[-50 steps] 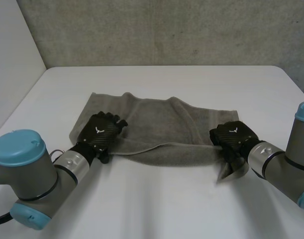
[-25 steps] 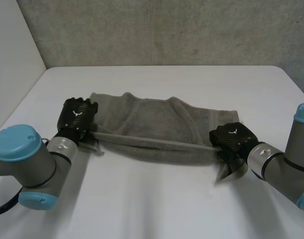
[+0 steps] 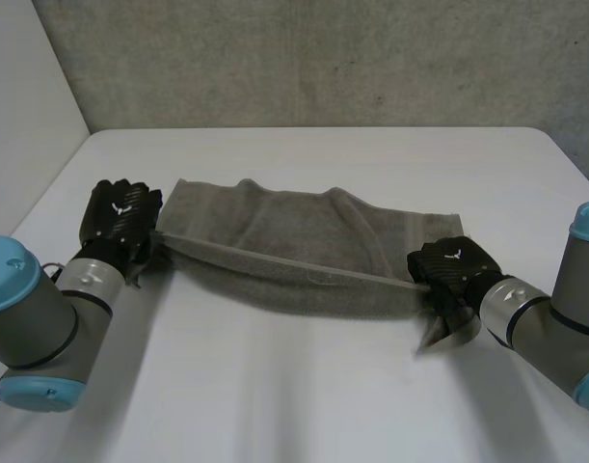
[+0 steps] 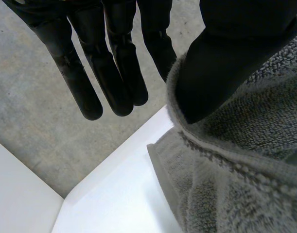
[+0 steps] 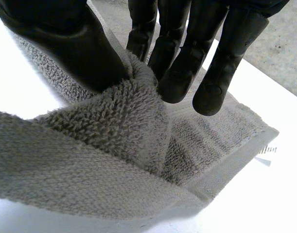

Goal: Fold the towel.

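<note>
A grey towel (image 3: 304, 236) lies across the middle of the white table (image 3: 313, 395). Its near edge is lifted and stretched taut between my two hands. My left hand (image 3: 119, 217) is at the towel's near left corner. In the left wrist view the thumb (image 4: 221, 68) clamps the towel's hem (image 4: 226, 160), while the fingers (image 4: 114, 73) hang straight beside it. My right hand (image 3: 451, 268) is at the near right corner. There the thumb (image 5: 75, 48) and fingers (image 5: 177, 63) pinch a bunched fold of the towel (image 5: 119, 131).
A rough grey wall (image 3: 323, 58) rises behind the table, and a white panel (image 3: 24, 96) stands along its left side. A white label (image 5: 266, 150) pokes out from the towel's corner near my right hand. Bare table lies in front of the towel.
My left hand slid left along the towel to its near left corner and closed on it. The near edge is now pulled straight. The right hand kept its grip and place.
</note>
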Robot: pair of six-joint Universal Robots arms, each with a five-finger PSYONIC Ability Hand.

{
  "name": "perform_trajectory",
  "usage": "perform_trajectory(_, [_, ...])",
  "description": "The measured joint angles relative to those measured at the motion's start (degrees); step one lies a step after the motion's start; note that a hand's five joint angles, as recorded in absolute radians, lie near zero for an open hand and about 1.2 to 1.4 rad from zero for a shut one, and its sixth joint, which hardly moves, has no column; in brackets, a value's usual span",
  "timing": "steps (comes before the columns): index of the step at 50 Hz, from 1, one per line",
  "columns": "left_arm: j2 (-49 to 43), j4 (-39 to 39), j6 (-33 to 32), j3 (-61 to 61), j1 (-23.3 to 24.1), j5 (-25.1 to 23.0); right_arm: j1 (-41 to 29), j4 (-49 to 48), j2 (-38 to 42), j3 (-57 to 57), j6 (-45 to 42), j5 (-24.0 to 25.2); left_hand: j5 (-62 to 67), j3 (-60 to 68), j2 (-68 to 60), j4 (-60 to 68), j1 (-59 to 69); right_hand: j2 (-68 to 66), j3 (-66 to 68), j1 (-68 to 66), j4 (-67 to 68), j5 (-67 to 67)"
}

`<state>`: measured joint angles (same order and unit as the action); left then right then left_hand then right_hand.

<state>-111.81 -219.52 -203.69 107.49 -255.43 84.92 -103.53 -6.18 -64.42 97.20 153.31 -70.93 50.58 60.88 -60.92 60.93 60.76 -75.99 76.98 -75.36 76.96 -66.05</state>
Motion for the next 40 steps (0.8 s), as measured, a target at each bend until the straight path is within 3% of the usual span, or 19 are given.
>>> perform_trajectory(6, [-1.45, 0.57, -0.03, -0.39, 0.11, -0.12, -0.03, 0.02, 0.00, 0.07, -0.02, 0.08, 0.21, -0.54, 0.59, -0.25, -0.31, 0.00, 0.00, 0.00, 0.00, 0.00])
perform_trajectory(12, [-4.64, 2.14, -0.66, -1.03, 0.12, -0.12, -0.07, 0.02, 0.01, 0.10, -0.03, 0.17, -17.05, -17.20, 17.30, -17.30, -16.96, -0.28, 0.00, 0.00, 0.00, -0.10])
perform_trajectory(16, [-6.43, 3.03, -2.06, -1.46, 0.15, -0.14, -0.09, 0.03, 0.04, 0.12, -0.03, 0.22, -21.47, -21.66, 21.73, -21.75, -21.43, -0.28, 0.00, 0.00, 0.00, -0.11])
perform_trajectory(26, [-8.95, 3.43, -5.37, -2.03, 0.25, -0.18, -0.08, -0.04, 0.01, 0.25, -0.03, 0.27, -22.91, -23.16, 23.20, -23.22, -23.05, -0.28, 0.00, 0.00, 0.00, -0.11])
perform_trajectory(30, [-9.11, 3.12, -5.41, -2.04, 0.36, -0.14, -0.04, -0.06, 0.01, 0.29, -0.03, 0.28, -18.81, -18.44, 18.46, -19.03, -18.29, -0.28, 0.00, 0.00, 0.00, -0.11])
perform_trajectory(36, [-8.43, 2.85, -5.20, -1.90, 0.42, -0.18, 0.02, -0.06, -0.04, 0.32, -0.02, 0.26, 2.41, 2.45, -2.91, 2.47, 2.55, -0.28, 0.00, 0.00, 0.00, -0.11])
perform_trajectory(40, [-6.09, 2.92, -5.30, -1.45, 0.43, -0.25, 0.10, 0.11, -0.66, 0.16, -0.07, 0.14, 6.37, 7.30, -7.31, 7.27, 5.49, -0.28, 0.00, 0.00, 0.00, -0.11])
